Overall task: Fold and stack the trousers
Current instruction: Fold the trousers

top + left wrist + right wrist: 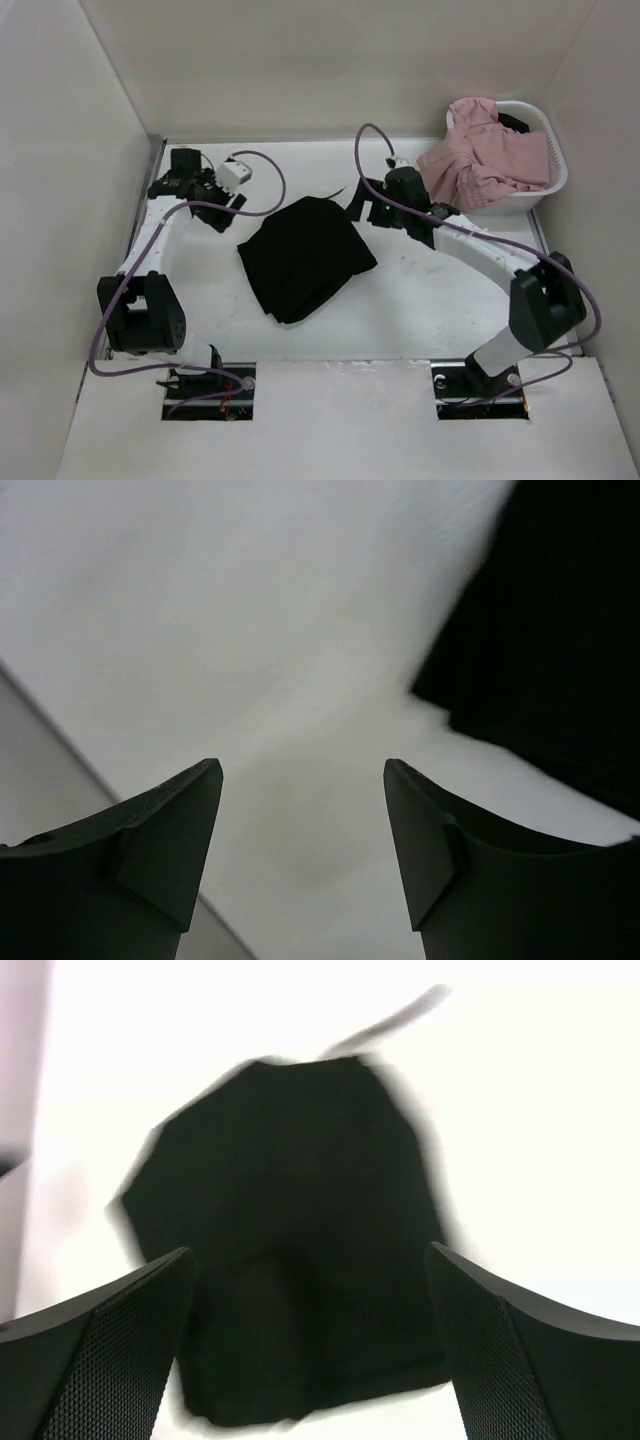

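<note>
Trousers (305, 255) folded into a compact black bundle, flat on table (420, 310), well apart from basket (530, 203), to its near left. Right gripper (308, 1252) between basket and bundle, fingers spread wide, holding nothing, close to the bundle's basket-side corner. Left gripper (300, 770) on the bundle's side away from basket, only partly open and empty, over bare table. Risks, as judged: thin loose strand (335, 193), probably drawstring, snagging a finger and dragging the fold open; shallow pinch lifting only the top layer; pink garment (485, 150) draped over basket catching the right arm
</note>
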`<state>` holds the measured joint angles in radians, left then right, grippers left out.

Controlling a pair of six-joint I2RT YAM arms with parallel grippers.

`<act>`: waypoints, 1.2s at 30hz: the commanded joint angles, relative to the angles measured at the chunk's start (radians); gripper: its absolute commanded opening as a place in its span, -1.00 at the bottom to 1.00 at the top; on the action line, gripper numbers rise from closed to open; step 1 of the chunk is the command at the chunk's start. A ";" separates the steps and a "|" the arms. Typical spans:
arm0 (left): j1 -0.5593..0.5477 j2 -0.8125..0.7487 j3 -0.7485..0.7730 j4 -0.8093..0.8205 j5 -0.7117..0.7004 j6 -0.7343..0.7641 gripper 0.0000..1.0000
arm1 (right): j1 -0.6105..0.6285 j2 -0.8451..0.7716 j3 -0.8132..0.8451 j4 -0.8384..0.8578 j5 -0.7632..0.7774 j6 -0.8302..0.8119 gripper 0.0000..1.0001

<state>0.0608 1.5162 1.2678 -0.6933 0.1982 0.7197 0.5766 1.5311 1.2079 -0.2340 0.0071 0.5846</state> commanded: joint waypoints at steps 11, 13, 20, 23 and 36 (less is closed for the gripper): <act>-0.166 0.249 -0.033 0.078 -0.036 -0.198 0.20 | 0.018 0.061 -0.491 0.423 -0.196 0.276 -0.23; -0.178 0.281 0.008 0.132 -0.043 -0.229 0.20 | 0.030 0.018 -0.562 0.461 -0.179 0.328 -0.63; -0.238 0.354 0.111 0.284 -0.054 -0.282 0.23 | 0.133 -0.158 -0.728 0.532 -0.037 0.477 -0.71; -0.258 0.374 0.146 0.296 -0.048 -0.286 0.24 | 0.133 -0.199 -0.742 0.529 0.016 0.475 -0.37; -0.116 0.035 0.176 0.187 -0.088 -0.347 0.32 | -0.200 -0.542 -0.402 -0.171 -0.006 0.075 1.00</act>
<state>-0.1131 1.7550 1.3937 -0.5148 0.1234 0.4213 0.4503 1.0595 0.6624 -0.1356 -0.0311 0.8043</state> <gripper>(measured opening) 0.654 0.998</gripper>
